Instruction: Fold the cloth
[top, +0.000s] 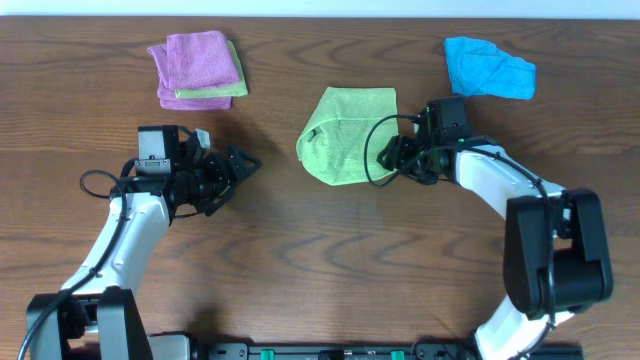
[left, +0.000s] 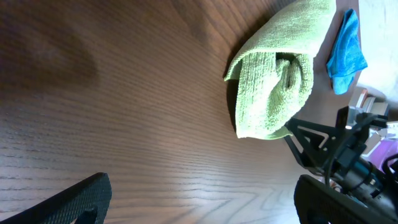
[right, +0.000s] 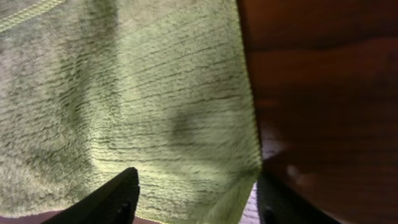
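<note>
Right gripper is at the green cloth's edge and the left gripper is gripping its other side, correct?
No. The left gripper grips nothing: it is open and apart from the cloth, as the overhead view shows. The right gripper is at the cloth's edge.

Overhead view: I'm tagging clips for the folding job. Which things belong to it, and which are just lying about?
Job: green cloth; right gripper at its edge.
Lying about: blue cloth; purple cloth on a second green cloth.
</note>
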